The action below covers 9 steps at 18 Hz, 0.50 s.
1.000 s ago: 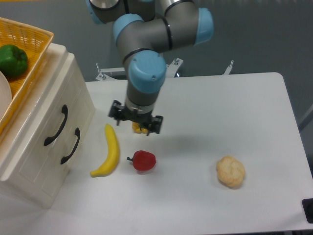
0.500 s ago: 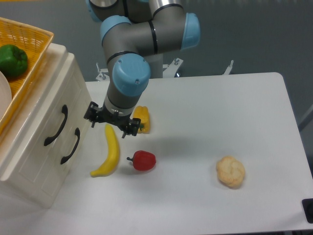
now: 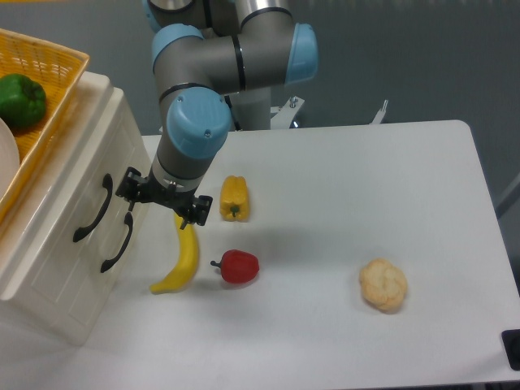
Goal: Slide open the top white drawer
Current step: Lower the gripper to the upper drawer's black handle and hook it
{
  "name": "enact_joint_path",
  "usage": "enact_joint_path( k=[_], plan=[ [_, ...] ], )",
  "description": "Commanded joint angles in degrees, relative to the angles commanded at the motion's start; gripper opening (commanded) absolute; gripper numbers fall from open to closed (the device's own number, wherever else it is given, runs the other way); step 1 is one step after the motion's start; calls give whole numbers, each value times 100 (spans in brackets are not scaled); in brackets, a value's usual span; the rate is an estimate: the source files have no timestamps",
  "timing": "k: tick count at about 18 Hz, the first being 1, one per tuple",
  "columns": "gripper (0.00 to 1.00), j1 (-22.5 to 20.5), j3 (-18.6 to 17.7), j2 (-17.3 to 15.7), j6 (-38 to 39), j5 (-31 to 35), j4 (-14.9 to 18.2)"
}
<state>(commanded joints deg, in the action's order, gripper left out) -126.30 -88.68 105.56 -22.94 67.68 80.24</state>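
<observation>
Leftward displacement of the black two-finger gripper (image 3: 161, 202) toward the glossy cream-white top drawer (image 3: 79, 191) is shown. The gripper is fully open; nothing is held. A green pepper (image 3: 21, 99) is contained in the yellow wicker basket (image 3: 57, 81).

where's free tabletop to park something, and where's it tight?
Free: the right half of the white table, above and right of the beige bread roll; also the front strip between the red pepper and that roll. Tight: by the cream drawer cabinet, where the hand, yellow banana and yellow pepper cluster.
</observation>
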Motion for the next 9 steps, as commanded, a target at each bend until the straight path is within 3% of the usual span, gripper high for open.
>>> enact_joint_path(
  k=[9],
  plan=[
    [100,211,70,17,149,-211,-9]
  ],
)
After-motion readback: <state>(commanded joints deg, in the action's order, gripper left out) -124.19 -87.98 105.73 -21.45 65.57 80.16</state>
